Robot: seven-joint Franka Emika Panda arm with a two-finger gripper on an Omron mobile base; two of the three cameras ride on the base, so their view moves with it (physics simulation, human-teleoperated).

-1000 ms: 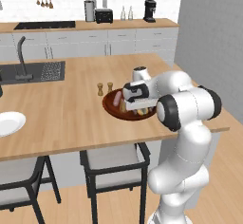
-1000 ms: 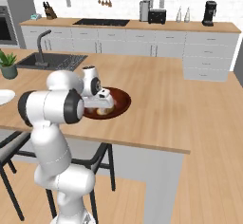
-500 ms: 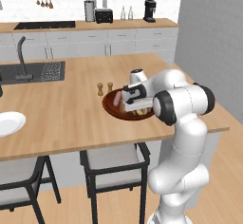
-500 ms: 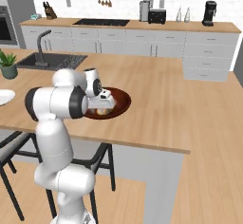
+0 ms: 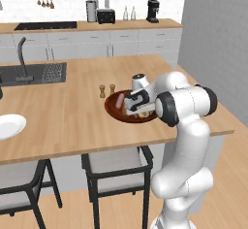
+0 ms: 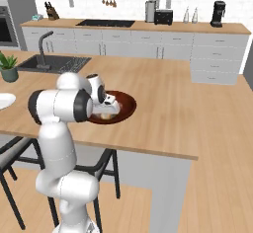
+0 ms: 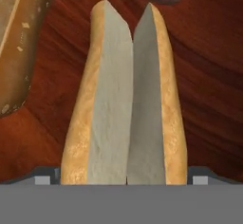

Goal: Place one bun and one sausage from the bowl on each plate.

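The gripper (image 5: 131, 107) hangs jaws wide apart over the dark reddish-brown round wooden bowl (image 7: 204, 71). The split pale golden bun (image 7: 124, 104) lies right beneath, its width crossing the gap between the jaws.

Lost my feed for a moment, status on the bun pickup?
Tool open, low over wide reddish-brown wooden bowl. Split pale bun dead ahead, not gripped. Sausage lies alongside.

The reddish-brown bowl (image 5: 116, 112) sits on the wooden counter (image 5: 68, 106), with the arm's hand lowered into it and a sausage (image 5: 119, 102) lying inside at its left. Two small shakers (image 5: 107, 90) stand just beyond the bowl's left rim, and a white plate (image 5: 8, 126) lies far to the bowl's left.
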